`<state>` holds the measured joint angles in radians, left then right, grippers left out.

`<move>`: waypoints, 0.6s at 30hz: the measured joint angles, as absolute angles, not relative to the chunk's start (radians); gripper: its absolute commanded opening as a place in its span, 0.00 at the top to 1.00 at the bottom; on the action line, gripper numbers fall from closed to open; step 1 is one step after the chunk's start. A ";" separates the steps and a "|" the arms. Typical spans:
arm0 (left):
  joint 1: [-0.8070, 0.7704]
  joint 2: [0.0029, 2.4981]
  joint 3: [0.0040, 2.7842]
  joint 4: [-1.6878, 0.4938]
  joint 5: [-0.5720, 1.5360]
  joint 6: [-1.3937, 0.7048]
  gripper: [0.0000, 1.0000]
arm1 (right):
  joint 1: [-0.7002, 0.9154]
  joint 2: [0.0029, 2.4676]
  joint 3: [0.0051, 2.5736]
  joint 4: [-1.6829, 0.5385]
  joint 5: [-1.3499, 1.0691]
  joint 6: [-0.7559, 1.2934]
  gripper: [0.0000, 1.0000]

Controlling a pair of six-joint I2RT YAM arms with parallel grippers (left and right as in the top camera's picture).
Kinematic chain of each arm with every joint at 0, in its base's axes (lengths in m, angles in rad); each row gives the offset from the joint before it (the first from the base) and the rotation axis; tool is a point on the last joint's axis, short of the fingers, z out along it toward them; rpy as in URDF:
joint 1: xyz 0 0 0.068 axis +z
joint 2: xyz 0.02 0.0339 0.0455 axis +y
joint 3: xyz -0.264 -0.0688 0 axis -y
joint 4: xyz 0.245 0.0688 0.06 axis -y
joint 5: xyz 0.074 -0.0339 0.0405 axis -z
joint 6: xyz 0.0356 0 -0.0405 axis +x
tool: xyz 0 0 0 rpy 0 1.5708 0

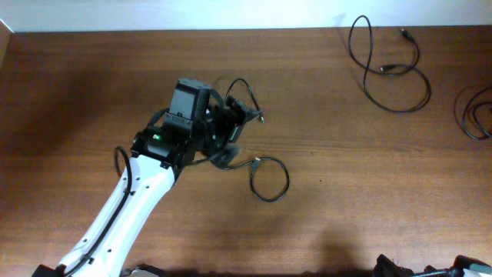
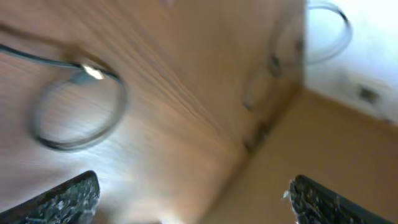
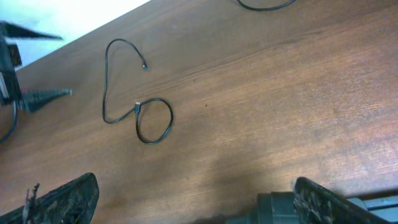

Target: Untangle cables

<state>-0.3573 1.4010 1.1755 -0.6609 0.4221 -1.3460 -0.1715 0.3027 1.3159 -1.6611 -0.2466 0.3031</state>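
One thin black cable (image 1: 270, 179) lies mid-table, with a round loop and a small plug beside it. Its other end curls up past my left gripper (image 1: 231, 135). That gripper is over the cable's middle stretch, open, with nothing between the fingers (image 2: 193, 199). The left wrist view is blurred and shows the loop (image 2: 78, 115) to the left. A second cable (image 1: 388, 68) lies at the back right. A third cable (image 1: 477, 111) is at the right edge. My right gripper (image 3: 199, 205) is open and empty above bare wood, far from the looped cable (image 3: 154, 121).
The wooden table (image 1: 369, 185) has a white wall along its far edge. The left arm's white link (image 1: 131, 208) runs from the front left to the middle. The right arm's gripper (image 1: 419, 269) shows at the front right edge.
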 measured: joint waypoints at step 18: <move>-0.599 1.410 1.175 -0.990 -0.033 -0.684 0.01 | -0.171 0.295 1.273 -1.650 -0.243 0.319 0.01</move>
